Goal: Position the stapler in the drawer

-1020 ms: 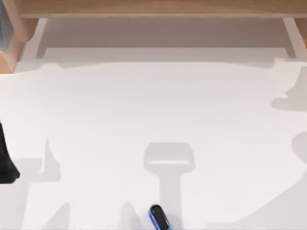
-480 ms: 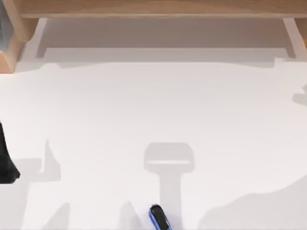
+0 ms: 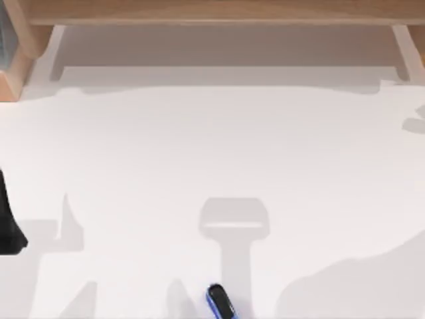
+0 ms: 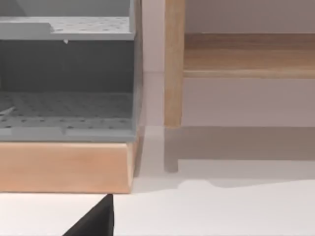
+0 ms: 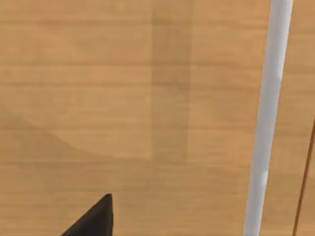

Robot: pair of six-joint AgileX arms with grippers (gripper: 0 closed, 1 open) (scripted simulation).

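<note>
Blue and black, the stapler [image 3: 220, 303] lies at the near edge of the white table [image 3: 212, 153], far from the wooden drawer unit [image 3: 212, 12]. A gripper should come down slowly over its middle. Whether either gripper is open, I cannot tell.

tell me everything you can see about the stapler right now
The stapler is a small, elongated thing with a glossy blue body and a rounded black end. It lies flat on the white table at the near edge of the top view, about halfway across, its black end toward the far side and its blue end cut off by the picture's edge. Nothing touches it but the table.
</note>
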